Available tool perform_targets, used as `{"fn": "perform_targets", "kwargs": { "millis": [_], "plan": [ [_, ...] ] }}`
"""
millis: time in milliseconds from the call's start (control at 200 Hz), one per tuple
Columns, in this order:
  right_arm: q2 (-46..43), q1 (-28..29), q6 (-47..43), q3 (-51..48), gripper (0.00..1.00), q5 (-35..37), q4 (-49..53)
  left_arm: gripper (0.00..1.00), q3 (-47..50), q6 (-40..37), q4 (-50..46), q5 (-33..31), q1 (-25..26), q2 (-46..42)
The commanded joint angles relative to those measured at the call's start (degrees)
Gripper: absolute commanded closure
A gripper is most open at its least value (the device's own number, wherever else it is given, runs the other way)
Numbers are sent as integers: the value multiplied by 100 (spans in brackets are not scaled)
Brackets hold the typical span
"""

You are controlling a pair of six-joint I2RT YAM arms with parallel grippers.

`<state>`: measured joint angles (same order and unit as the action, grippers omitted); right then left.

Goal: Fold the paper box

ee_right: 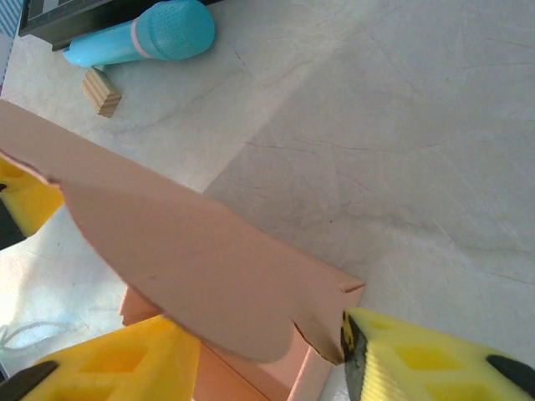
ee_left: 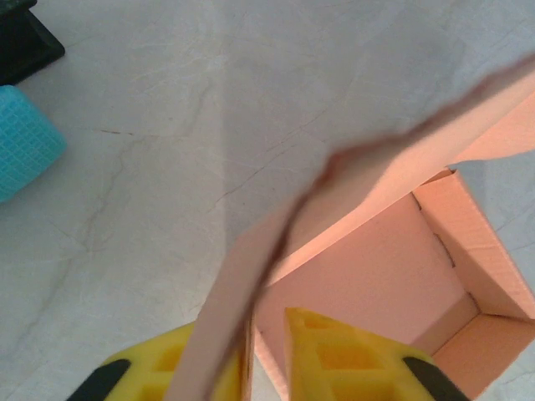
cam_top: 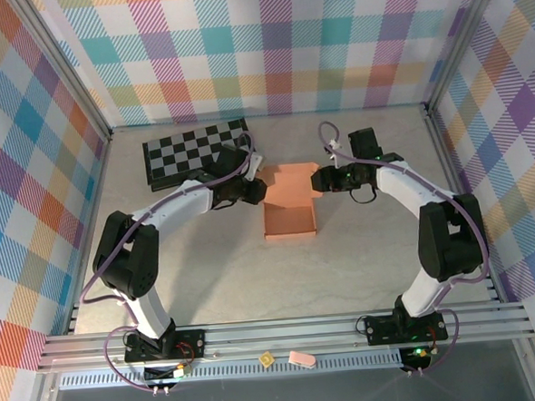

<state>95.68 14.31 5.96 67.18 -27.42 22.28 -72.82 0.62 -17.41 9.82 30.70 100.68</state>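
The salmon-orange paper box [cam_top: 289, 215] lies open at the table's middle, its lid flap [cam_top: 290, 175] raised at the far end. My left gripper [cam_top: 254, 190] is at the flap's left side and my right gripper [cam_top: 321, 180] at its right side. In the left wrist view the box flap [ee_left: 251, 276] runs between the yellow fingers [ee_left: 351, 359], lying against the left one with a gap to the right one; the left gripper [ee_left: 261, 330] is open. The right gripper [ee_right: 263, 334] is open wide around the flap [ee_right: 184, 259], its right finger [ee_right: 426, 359] touching the flap's corner.
A black-and-grey chequered board [cam_top: 194, 150] lies at the back left. A teal cylinder [ee_right: 142, 38] and a small tan block [ee_right: 102, 90] lie near it. Checked walls enclose the table on three sides. Two small bits [cam_top: 286, 357] lie below the front rail.
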Motion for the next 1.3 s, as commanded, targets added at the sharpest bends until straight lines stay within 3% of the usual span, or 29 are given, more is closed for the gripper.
{"fn": "perform_targets", "kwargs": {
  "millis": [0,210,400,625,795,1295],
  "plan": [
    [86,102,-34,221,55,10,138,85,-173,171,102,-435,109,56],
    [18,298,228,212,65,342,181,92,-192,563,389,-1088,328,-5],
    [-154,645,515,134,84,1297,30,100,-202,1076,607,-1762,476,4],
    [-173,974,744,114,100,2244,-508,100,-211,1554,1246,-2145,499,141],
    [-140,1039,901,-18,100,2572,-1382,100,-123,1510,2118,-2251,473,364],
    [545,1136,797,100,100,2932,-3015,100,239,1520,4393,-1585,97,1018]
  ]
}}
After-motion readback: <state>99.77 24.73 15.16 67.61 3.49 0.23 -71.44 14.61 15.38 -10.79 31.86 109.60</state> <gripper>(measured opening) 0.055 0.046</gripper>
